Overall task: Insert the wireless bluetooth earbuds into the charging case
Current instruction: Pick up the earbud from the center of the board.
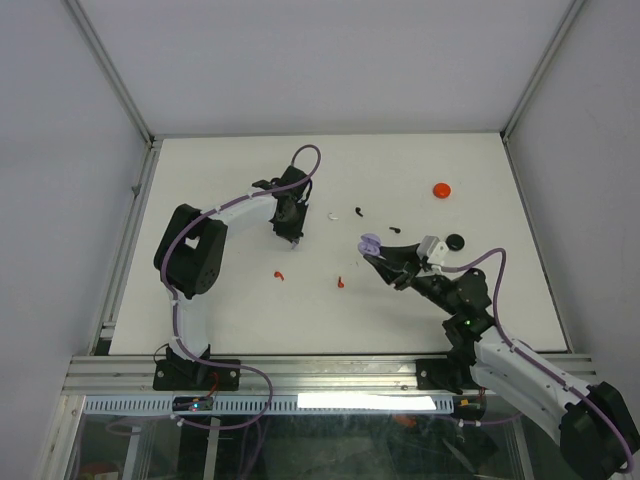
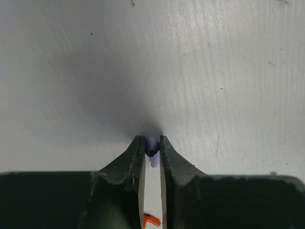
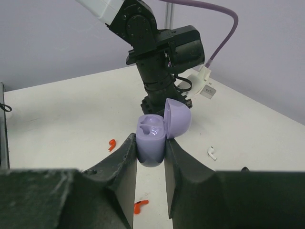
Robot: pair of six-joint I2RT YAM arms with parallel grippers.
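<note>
- Lilac plastic is in both grips. The left pincer point(image 2: 152, 141) is pressed together on a tiny lilac stemmed plastic earbud point(image 2: 152, 151), low over the matte white tabletop point(image 2: 71, 71). Whether the bud has left the surface, I cannot tell.
- The right pincer point(image 3: 150, 145) pinches the round lilac plastic charging case point(image 3: 151, 131) by its sides. The case is upright with its domed hinged lid point(image 3: 178, 118) swung open, a little to the right of the left arm.
- Both moulded wells in that case look empty, so I judge that no bud is seated yet. The first pick is in hand; carrying it over and pressing it in remain, then its partner, which I cannot find in these views.
- Loose on the tabletop lie small red comma-shaped earbuds point(image 1: 279, 275), a white earbud point(image 1: 333, 214) and black earbuds point(image 1: 358, 210). A round red case point(image 1: 442, 189) and a round black case point(image 1: 456, 240) sit farther right.
- The buds are smooth, glossy and slippery-looking. The case shell has a soft sheen, the tabletop shows fine scratches, and the pincer fingertips are dark, tapered and rough-edged.
</note>
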